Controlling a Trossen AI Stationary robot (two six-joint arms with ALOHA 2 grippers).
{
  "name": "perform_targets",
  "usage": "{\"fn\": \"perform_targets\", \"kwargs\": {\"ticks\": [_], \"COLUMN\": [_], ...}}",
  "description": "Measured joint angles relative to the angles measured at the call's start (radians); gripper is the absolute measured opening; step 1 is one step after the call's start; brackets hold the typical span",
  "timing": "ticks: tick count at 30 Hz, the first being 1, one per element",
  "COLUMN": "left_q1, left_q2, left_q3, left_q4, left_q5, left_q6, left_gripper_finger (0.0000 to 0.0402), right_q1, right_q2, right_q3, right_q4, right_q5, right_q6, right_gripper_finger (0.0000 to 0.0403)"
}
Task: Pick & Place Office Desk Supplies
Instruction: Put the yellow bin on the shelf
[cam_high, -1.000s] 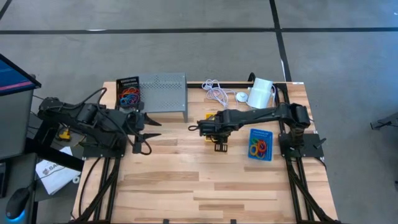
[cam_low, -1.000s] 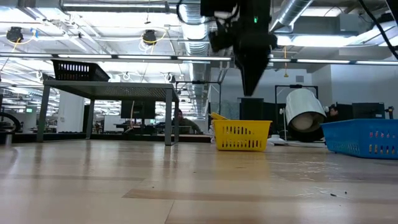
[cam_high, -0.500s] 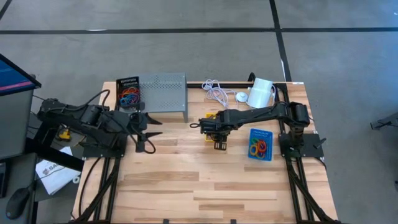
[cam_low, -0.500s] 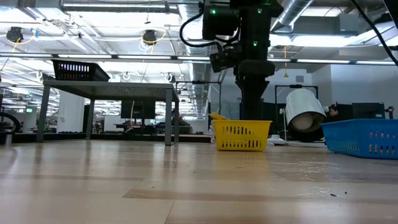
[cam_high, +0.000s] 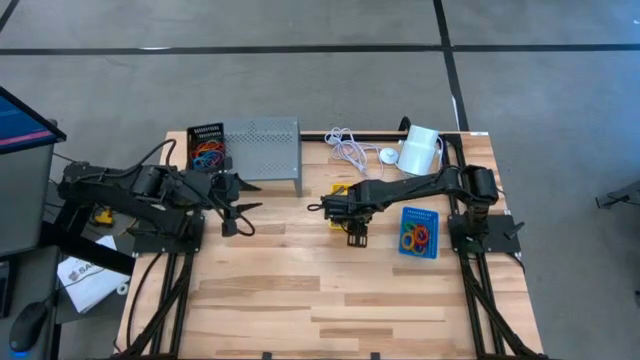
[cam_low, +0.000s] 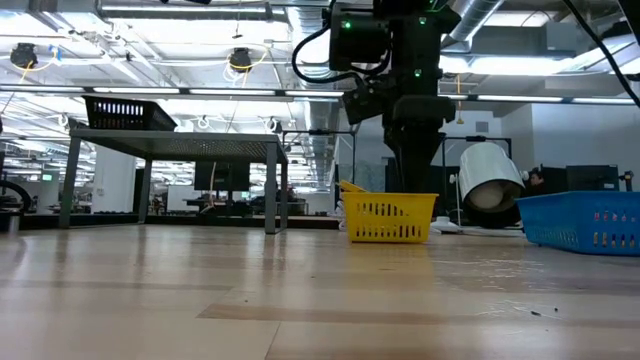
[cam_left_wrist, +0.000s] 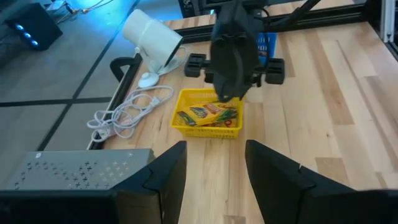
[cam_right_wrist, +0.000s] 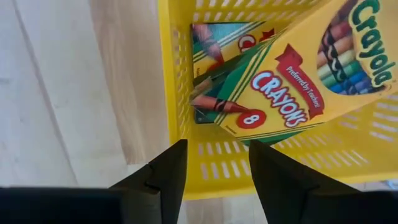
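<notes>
Two dark, cabled robot arms

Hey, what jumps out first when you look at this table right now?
The right claw hangs open just over the yellow bin mid-table, where crayon boxes lie inside. The blue bin to its right and the black bin at the back left both hold bright rubber bands.

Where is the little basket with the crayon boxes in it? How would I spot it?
Find the wooden table, then the white cable at its far edge. Just in front of that sits the yellow bin, under the right tool. It alone holds crayon boxes; the blue bin and black bin hold rubber bands.
</notes>
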Motion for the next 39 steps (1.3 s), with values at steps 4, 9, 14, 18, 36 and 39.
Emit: {"fn": "perform_targets", "kwargs": {"ticks": [4,9,14,18,36,39], "left_q1": [0.016,0.022,0.022,0.022,0.022,0.022], "left_q2": [0.0,0.0,0.0,0.0,0.0,0.0], "left_q3": [0.0,0.0,0.0,0.0,0.0,0.0], "left_q4": [0.0,0.0,0.0,-0.001,-0.001,-0.001], "left_q5": [0.0,0.0,0.001,0.0,0.001,0.002], "left_q6": [0.0,0.0,0.0,0.0,-0.003,-0.003], "left_gripper_finger": [0.0159,0.0159,0.0159,0.0159,0.0159,0.0159], "right_q1": [0.003,0.003,0.006,0.025,0.036,0.028], "right_q2": [-0.001,-0.008,-0.009,-0.009,0.001,0.001], "right_q3": [0.0,0.005,0.036,0.053,-0.025,-0.051], "right_q4": [-0.009,-0.03,-0.037,-0.034,0.088,0.129], "right_q5": [-0.002,-0.004,-0.041,-0.046,-0.045,-0.043], "right_q6": [0.007,0.018,0.032,0.045,0.061,0.061], "right_gripper_finger": [0.0165,0.0165,0.0164,0.0164,0.0144,0.0145]}}
